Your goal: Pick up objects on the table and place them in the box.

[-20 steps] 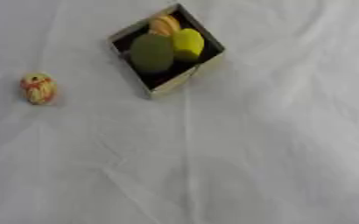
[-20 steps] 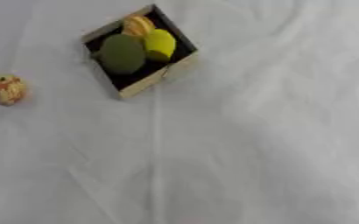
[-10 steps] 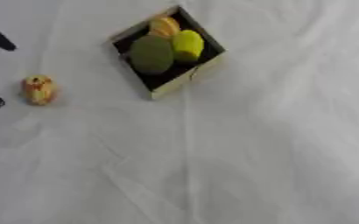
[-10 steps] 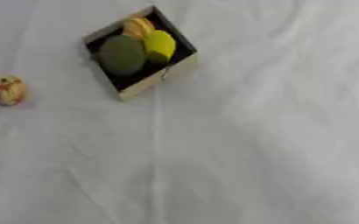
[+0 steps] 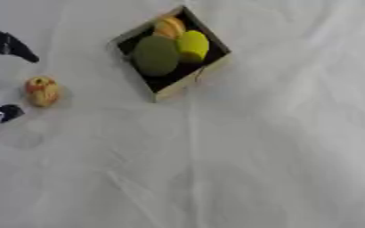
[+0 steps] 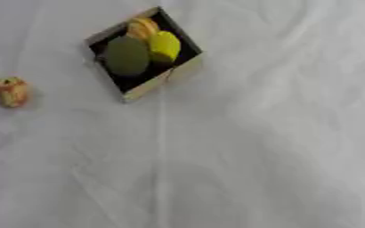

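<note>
Bright, even, diffuse overhead light across the white cloth (image 5: 279, 147), with only faint soft shadows beside the box (image 5: 187, 84) and in the folds. Soft and blurred throughout, edges smeared, no glare or edge distortion

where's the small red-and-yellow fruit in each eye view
Left eye view: the small fruit lies near the left edge, about mid-height, between two dark fingertips of the left hand.
Right eye view: the same fruit sits tight against the left edge.
Shared landmark: the box, up and to the right of the fruit in both.
</note>
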{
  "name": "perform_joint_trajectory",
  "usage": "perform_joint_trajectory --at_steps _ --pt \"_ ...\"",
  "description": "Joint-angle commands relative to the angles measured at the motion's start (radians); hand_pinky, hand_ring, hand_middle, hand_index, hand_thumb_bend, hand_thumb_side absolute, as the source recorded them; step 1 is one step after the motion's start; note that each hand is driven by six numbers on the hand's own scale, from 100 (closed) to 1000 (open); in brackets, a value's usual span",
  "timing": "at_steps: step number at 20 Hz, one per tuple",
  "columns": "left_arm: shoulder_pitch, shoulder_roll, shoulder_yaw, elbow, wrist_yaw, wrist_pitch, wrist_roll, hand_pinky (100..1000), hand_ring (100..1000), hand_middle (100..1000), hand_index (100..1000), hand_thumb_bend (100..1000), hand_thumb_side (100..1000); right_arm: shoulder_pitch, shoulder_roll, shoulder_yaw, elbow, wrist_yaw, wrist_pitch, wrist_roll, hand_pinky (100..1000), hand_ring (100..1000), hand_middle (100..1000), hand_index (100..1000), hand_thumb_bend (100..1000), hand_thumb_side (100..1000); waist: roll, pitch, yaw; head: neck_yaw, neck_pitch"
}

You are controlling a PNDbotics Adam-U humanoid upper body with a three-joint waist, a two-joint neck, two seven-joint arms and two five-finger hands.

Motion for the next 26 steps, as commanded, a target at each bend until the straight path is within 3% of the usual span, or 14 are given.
perform_joint_trajectory --at_steps 1,5,16,22,26 --pt "-0.028 0.001 -0.007 0.044 -0.051 0.019 0.016 821 846 799 874 366 180 -0.011 -0.021 -0.010 -0.014 -0.005 0.002 0.004 966 914 686 800 100 196 0.016 -0.037 -0.002 0.007 -0.007" --pt "-0.052 -0.038 -0.027 0.123 -0.086 0.031 0.040 809 839 790 866 323 187 -0.011 -0.015 -0.010 -0.014 -0.006 0.006 0.004 967 914 685 799 100 209 0.015 -0.036 -0.006 0.009 -0.010" --pt "-0.096 -0.115 -0.056 0.285 -0.145 0.009 0.048 814 851 788 867 315 230 -0.008 0.003 -0.012 -0.014 -0.006 0.014 0.005 971 916 683 799 100 250 0.015 -0.029 -0.024 0.016 -0.015" --pt "-0.110 -0.135 -0.061 0.341 -0.198 -0.005 0.030 822 854 801 884 413 202 -0.006 0.011 -0.011 -0.014 -0.009 0.019 0.009 973 916 681 798 100 290 0.015 -0.027 -0.029 0.020 -0.016" --pt "-0.113 -0.144 -0.059 0.370 -0.241 -0.008 0.031 817 831 794 878 402 170 -0.002 0.017 -0.011 -0.014 -0.010 0.023 0.012 975 917 680 796 100 314 0.016 -0.025 -0.033 0.022 -0.018"
